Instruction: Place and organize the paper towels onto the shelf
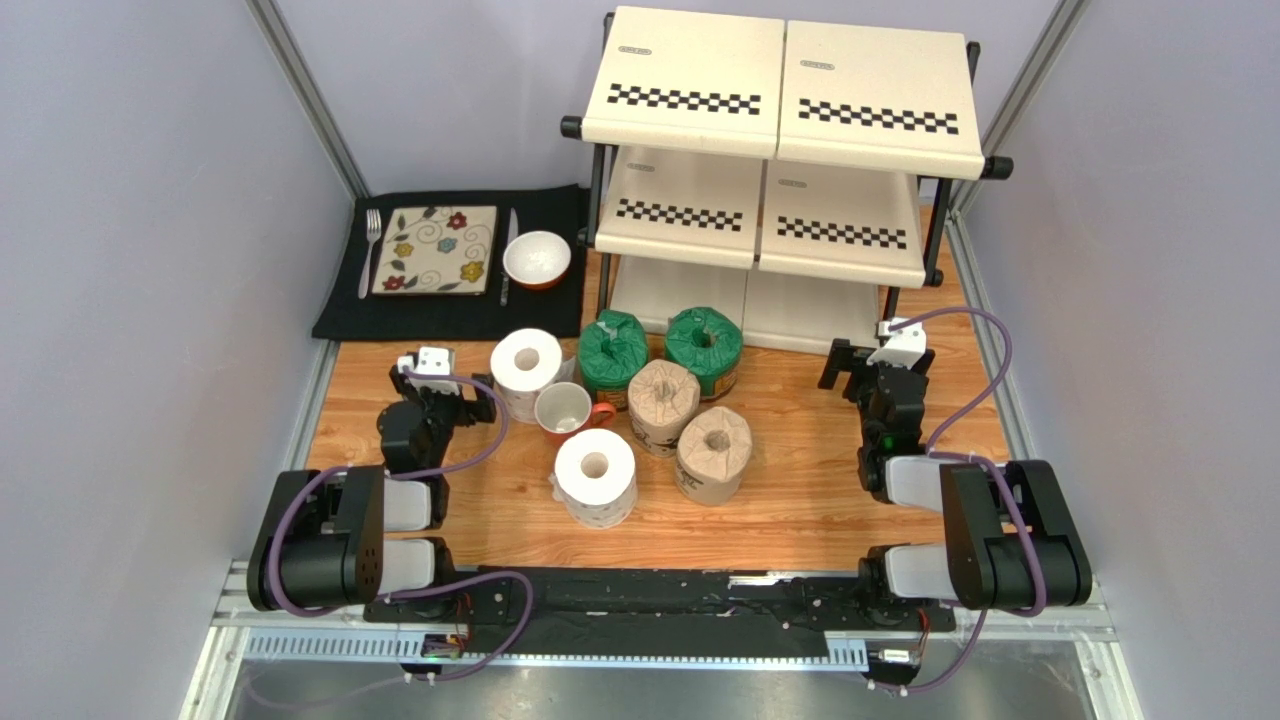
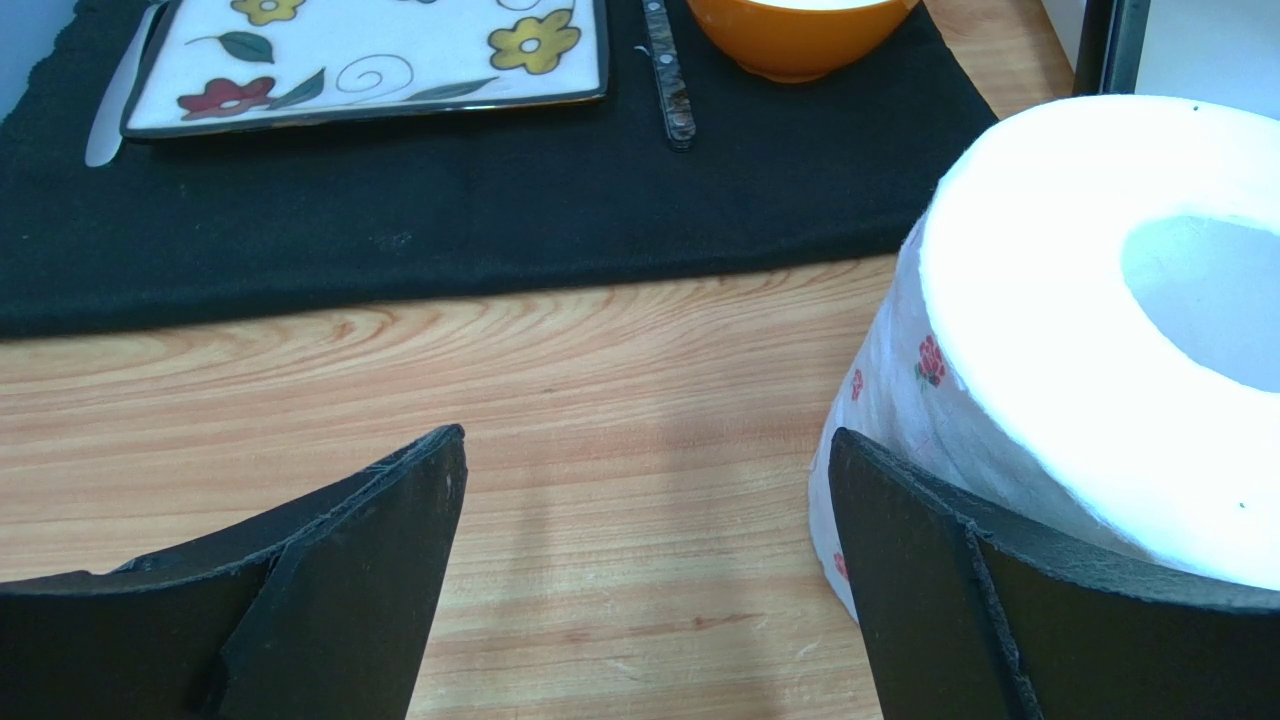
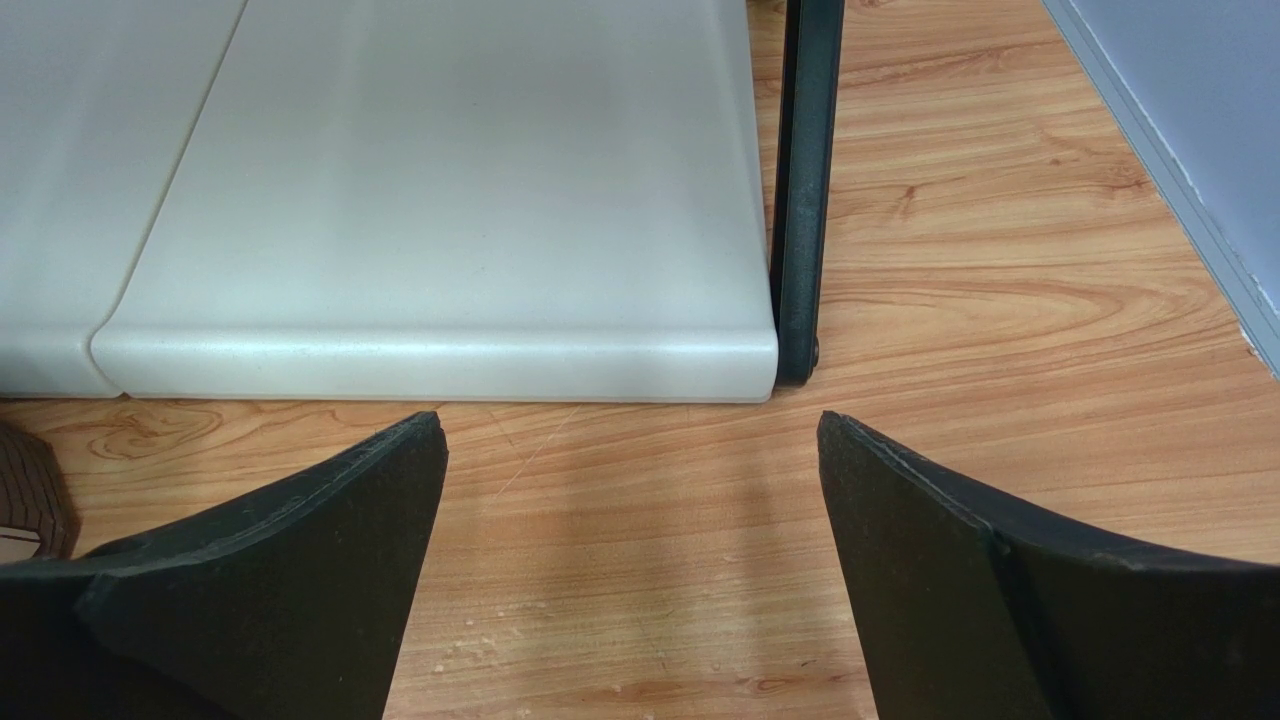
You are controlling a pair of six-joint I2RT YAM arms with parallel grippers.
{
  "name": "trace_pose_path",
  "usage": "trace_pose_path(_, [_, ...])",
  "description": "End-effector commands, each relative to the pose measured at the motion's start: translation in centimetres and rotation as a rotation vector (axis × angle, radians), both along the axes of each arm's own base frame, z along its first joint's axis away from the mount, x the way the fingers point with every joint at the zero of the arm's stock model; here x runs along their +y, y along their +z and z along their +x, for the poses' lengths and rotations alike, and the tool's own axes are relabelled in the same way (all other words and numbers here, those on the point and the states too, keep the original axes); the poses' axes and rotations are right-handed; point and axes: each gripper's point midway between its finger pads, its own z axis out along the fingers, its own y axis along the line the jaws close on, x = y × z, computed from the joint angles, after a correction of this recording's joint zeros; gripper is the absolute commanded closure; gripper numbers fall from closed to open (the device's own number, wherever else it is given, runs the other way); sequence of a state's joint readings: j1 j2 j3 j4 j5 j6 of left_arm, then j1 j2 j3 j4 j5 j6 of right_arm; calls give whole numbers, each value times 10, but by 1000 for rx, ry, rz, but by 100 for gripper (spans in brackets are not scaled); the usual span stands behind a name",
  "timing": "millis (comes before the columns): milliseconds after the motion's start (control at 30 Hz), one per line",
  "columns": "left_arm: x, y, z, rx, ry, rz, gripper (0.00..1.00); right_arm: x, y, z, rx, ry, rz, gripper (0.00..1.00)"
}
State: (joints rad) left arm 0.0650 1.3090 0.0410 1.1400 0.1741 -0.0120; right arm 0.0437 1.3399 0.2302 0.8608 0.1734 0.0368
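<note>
Found left jaws wide, empty, beside a white roll (image 2: 1052, 375); right jaws wide before the shelf (image 3: 436, 210); paper towels (image 1: 663, 402) upright on the counter (image 1: 812, 473).

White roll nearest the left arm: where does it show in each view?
Top external: white roll left of centre, up and left of the mug.
Left wrist: large at the right edge, cropped by the frame.
Right wrist: not in it.
Shared landmark: the orange bowl on the black placemat, seen again at the top edge of the left wrist view.
</note>
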Motion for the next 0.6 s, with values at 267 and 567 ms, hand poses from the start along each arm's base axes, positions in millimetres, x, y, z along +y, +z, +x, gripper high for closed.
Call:
trace_pose_path(267, [-7, -62, -64, 173, -14, -9, 1, -1, 19, 9, -60, -12, -5, 1])
trace_pose_path(567, [11, -49, -59, 125, 108, -6, 1, -16, 38, -1, -56, -123, 22, 1])
